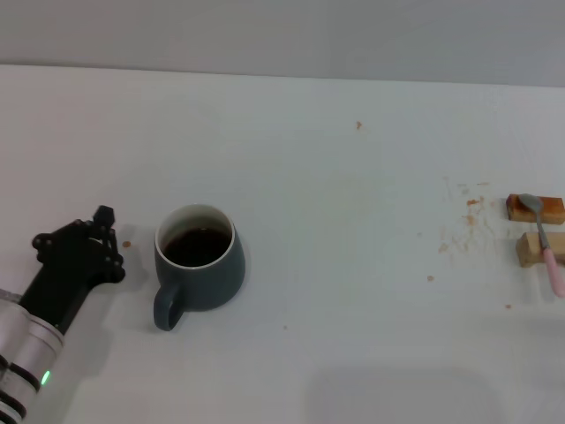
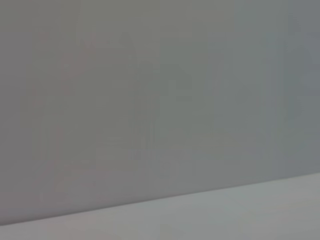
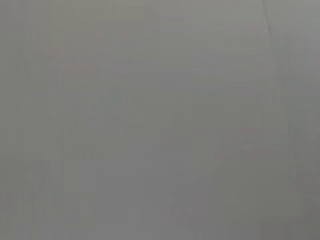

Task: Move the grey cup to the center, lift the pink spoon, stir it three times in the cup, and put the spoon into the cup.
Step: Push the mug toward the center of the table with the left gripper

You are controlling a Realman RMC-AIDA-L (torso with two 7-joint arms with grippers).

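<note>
Clearly the left claw [image 1: 106, 231] is the nearer one to the cup [image 1: 199, 257]: it sits low over the tabletop [image 1: 353, 194] just beside the cup, on the robot's left of it, with a narrow strip of bare surface between them. Whether its fingers are spread or closed I cannot tell; only a dark bulk shows in the head view. The cup stands upright, left of the middle, dark liquid inside, its loop handle turned toward the robot and slightly left. So the cup lies to the claw's right, and the centre lies further right again; the coming move looks like a short reach rightward to push the cup.

The spoon [image 1: 544, 238] lies well apart at the far right edge, resting across two wooden blocks [image 1: 535, 228], bowl away from the robot, pink handle toward it. The right claw is out of sight; both wrist views show only blank grey.
</note>
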